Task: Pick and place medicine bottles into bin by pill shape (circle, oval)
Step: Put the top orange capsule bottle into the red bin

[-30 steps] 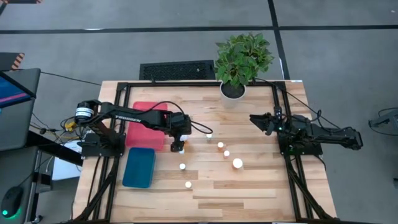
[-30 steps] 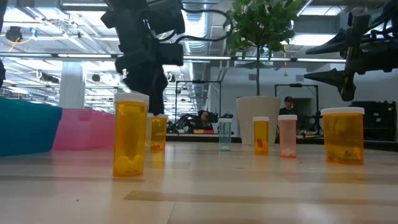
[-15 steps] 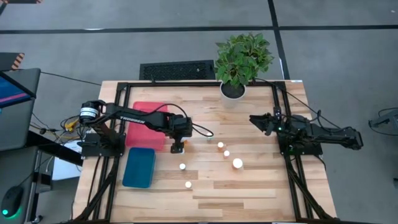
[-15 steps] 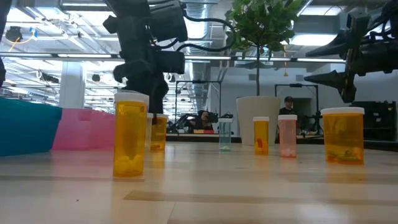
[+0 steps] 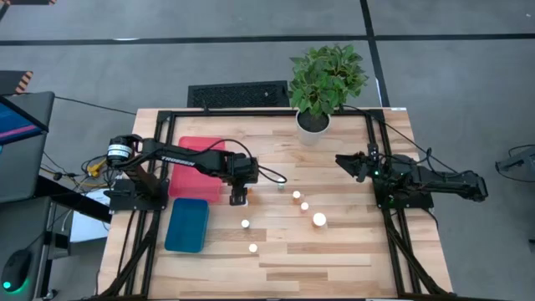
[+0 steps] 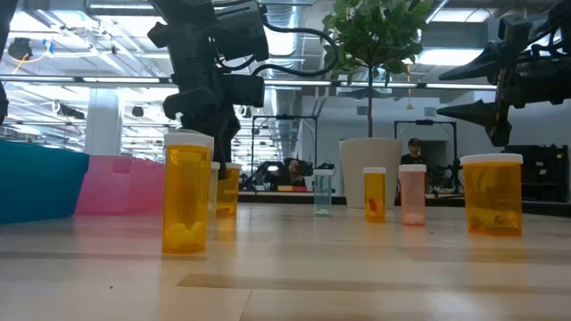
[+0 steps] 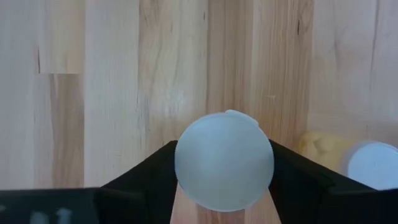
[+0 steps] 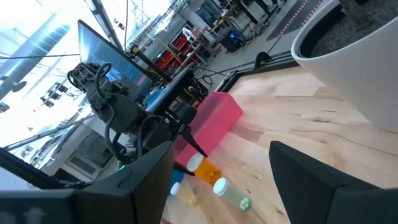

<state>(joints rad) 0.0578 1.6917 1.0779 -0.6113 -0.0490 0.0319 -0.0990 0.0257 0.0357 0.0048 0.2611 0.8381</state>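
On the pale wooden plank counter (image 5: 334,242), the left arm's tool (image 5: 239,197) reaches down beside the rectangular pink plastic bin (image 5: 197,166). Its two dark fingers (image 7: 148,180) sit on either side of a small round white-capped medicine bottle (image 7: 224,160), pressing against the cap's edges, so the tool is closed on that bottle. In the low view this bottle (image 6: 227,188) shows an orange-amber body and stands upright on the counter under the arm, behind a nearer amber bottle.

The other medicine bottles stand upright and loose on the counter. One white cap (image 5: 245,223) and another (image 5: 252,247) lie nearer the front edge, close to the dark teal rectangular bin (image 5: 186,225), which sits just in front of the pink bin. Three more form a short diagonal row toward the middle: two small caps (image 5: 296,195) (image 5: 305,206) and a larger cap (image 5: 319,220). A tiny one (image 5: 282,181) stands just beyond the held bottle.

The right arm's tool (image 5: 343,160) hangs above the counter near its right side, well apart from the bottles, its fingers spread wide with nothing between them. A leafy green plant in a white round pot (image 5: 314,121) stands at the counter's far edge.
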